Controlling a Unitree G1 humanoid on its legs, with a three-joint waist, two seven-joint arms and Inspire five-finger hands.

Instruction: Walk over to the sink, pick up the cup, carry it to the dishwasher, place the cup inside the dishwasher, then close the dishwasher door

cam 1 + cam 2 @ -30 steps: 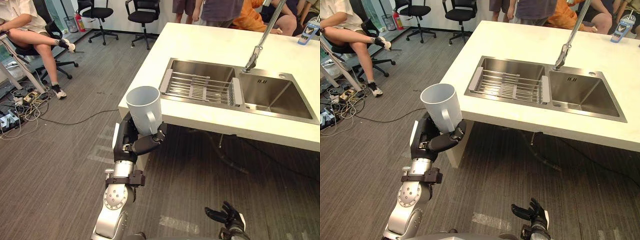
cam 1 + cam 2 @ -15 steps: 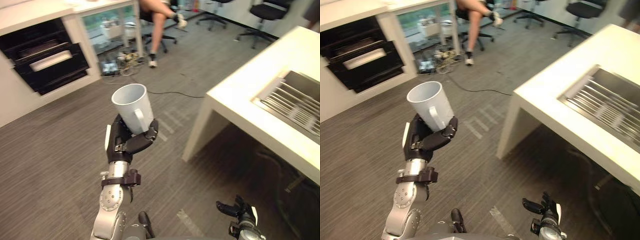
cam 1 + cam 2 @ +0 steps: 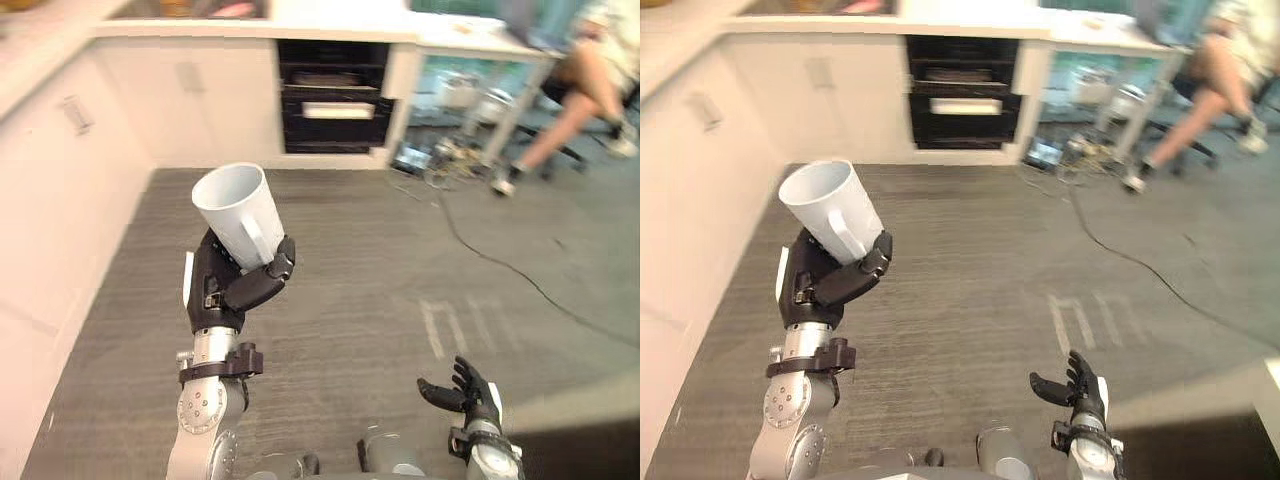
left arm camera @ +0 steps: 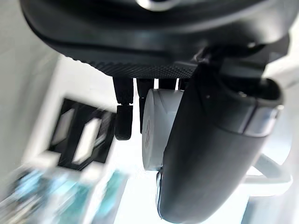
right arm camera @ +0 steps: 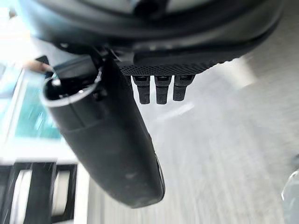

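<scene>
The robot's left hand (image 3: 235,285) is holding the white cup (image 3: 232,205) aloft, fingers and thumb wrapping its lower body beside the handle. The cup is sitting directly above the hand, its long axis leaning a little toward the robot's left, its open mouth pointing up and away.

The dark dishwasher (image 3: 335,100) is standing in the white cabinets (image 3: 215,95) straight beyond this hand and slightly to its right, well apart from it across bare grey floor (image 3: 380,270). Its door is not lying fully open.

The right hand (image 3: 462,392) is hanging low and idle, fingers spread loose and holding nothing, farther from the dishwasher than the left. A person (image 3: 590,80) is sitting off beyond the right hand.

The left hand is the nearer one and is already bearing the cup, so the coming move is likely resting on closing that forward gap.
</scene>
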